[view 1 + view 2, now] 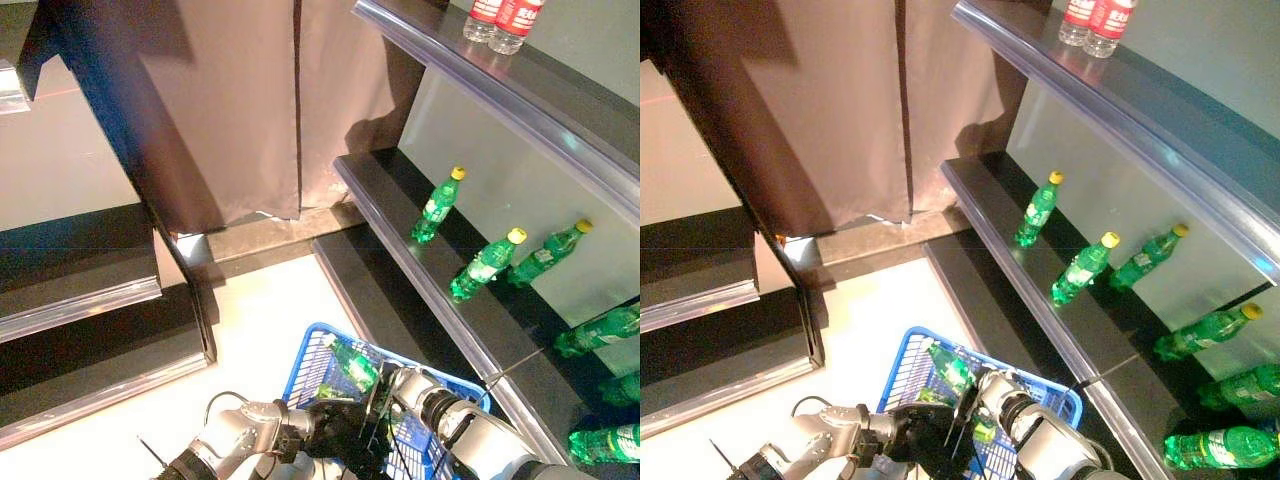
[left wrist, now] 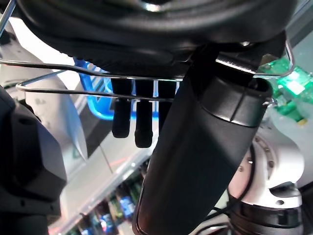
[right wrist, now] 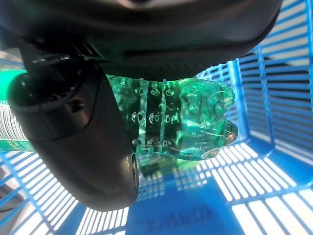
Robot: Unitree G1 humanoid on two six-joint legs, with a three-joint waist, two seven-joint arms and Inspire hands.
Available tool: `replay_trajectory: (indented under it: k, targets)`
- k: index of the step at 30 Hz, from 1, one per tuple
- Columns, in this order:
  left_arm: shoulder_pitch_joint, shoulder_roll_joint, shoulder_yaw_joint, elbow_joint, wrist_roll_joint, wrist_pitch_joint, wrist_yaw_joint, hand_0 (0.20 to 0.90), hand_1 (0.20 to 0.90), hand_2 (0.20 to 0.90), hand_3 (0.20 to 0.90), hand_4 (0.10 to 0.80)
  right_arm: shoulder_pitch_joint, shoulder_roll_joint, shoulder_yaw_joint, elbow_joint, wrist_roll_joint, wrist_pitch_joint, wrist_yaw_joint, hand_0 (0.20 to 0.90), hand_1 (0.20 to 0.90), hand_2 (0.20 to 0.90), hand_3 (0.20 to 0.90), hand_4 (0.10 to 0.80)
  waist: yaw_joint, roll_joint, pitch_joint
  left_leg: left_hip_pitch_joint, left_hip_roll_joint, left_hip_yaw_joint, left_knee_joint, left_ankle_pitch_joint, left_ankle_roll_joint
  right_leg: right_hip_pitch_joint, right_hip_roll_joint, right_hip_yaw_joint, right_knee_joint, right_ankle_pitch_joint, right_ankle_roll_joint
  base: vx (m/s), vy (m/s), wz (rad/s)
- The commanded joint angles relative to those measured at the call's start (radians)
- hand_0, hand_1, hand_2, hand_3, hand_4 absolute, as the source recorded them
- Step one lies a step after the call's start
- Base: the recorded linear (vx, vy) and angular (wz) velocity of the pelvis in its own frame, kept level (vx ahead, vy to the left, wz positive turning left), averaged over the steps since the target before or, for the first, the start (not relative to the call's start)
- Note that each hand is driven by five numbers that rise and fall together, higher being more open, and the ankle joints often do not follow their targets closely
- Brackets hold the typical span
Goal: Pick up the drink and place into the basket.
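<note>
Hiding the bottle's [image 3: 186,120] middle, right hand [image 3: 73,147] grips

The left hand [image 2: 195,147] fills most of the left wrist view: its dark bulk runs along one edge, the thick thumb [image 2: 205,161] stands out in front, and a row of dark fingers [image 2: 142,122] shows beside it. Two thin metal wires of the basket handle [image 2: 98,78] run across the frame, between the palm and the fingers; the fingers curl over these wires. Past the fingers a patch of the blue basket [image 2: 95,93] shows. Close by the thumb a green bottle label [image 2: 293,83] shows, with the silver-grey right arm [image 2: 274,166] just beside it. A blurred row of bottles [image 2: 117,205] on a shelf lies farther off.
</note>
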Motion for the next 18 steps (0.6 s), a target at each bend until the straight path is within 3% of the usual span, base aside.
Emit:
replay_trajectory:
  k: [1, 9, 18]
  targets:
    - [0.084, -0.225, -0.143, -0.202, -0.291, -0.022, -0.210, 0.300, 0.300, 0.300, 0.200, 0.100, -0.073, -0.002, 0.068, -0.043, -0.085, -0.040, -0.075, 0.900, 0.900, 0.900, 0.900, 0.800, 0.015, 0.000, -0.081, 0.010, -0.014, 0.084, 0.084, -0.164, 0.046, -0.045, -0.002, 0.094, 0.031, 0.048, 0.024, 0.039, 0.011, 0.05]
    - [0.104, -0.238, -0.115, -0.176, -0.327, -0.074, -0.128, 0.300, 0.300, 0.300, 0.200, 0.100, 0.000, -0.009, 0.093, -0.043, -0.220, -0.068, -0.070, 0.900, 0.900, 0.900, 0.900, 0.800, 0.007, -0.005, -0.099, 0.022, -0.015, 0.097, 0.082, -0.177, 0.045, -0.042, -0.006, 0.110, 0.013, 0.059, 0.040, 0.033, 0.005, 0.02]
    - [0.124, -0.273, -0.056, -0.150, -0.348, -0.110, -0.081, 0.300, 0.300, 0.300, 0.200, 0.100, 0.043, -0.027, 0.109, -0.045, -0.228, -0.059, -0.079, 0.900, 0.900, 0.900, 0.900, 0.800, -0.002, -0.008, -0.117, 0.045, -0.007, 0.119, 0.069, -0.187, 0.047, -0.043, -0.007, 0.139, -0.002, 0.065, 0.052, 0.022, 0.001, -0.03]
